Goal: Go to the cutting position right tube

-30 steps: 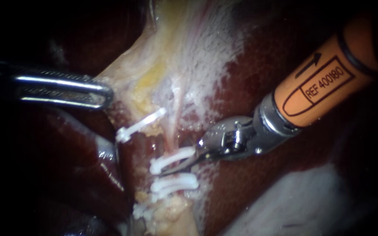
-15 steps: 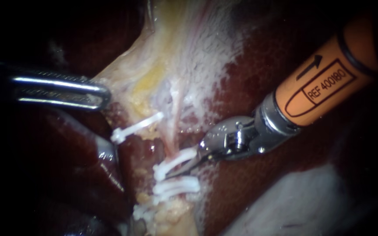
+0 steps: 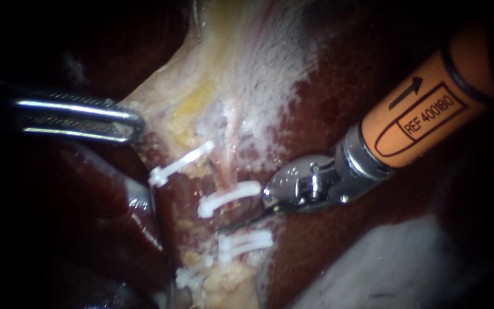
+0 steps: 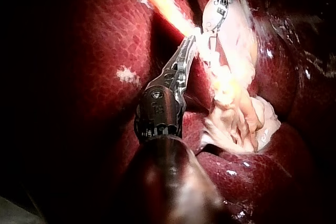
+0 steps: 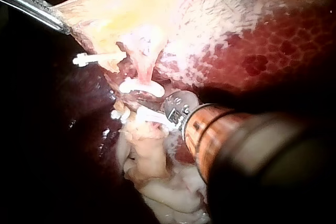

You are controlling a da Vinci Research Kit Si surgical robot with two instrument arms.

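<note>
The right tube (image 3: 228, 166) is a thin pink strand running down from pale yellowish tissue (image 3: 212, 86). One white clip (image 3: 227, 195) crosses it, and a pair of white clips (image 3: 246, 240) lies lower down, with a dark gap between them. My right instrument (image 3: 232, 225), on an orange shaft, reaches in from the upper right. Its thin tip lies in that gap, also seen in the right wrist view (image 5: 149, 109). My left instrument (image 3: 135, 123) is shut on the edge of the pale tissue and holds it to the left (image 4: 190, 45).
Another white clip (image 3: 179, 163) sits on the left tube, and more clips (image 3: 187, 277) lie lower down. Dark red liver (image 3: 327, 103) surrounds the field. A pale patch (image 3: 395, 269) lies at the lower right. Pale folded tissue (image 4: 241, 124) lies beside the left instrument.
The upper clip on the right tube has moved up and away from the lower pair, widening the gap. The right instrument's tip stays in that gap. The left instrument has barely moved.
</note>
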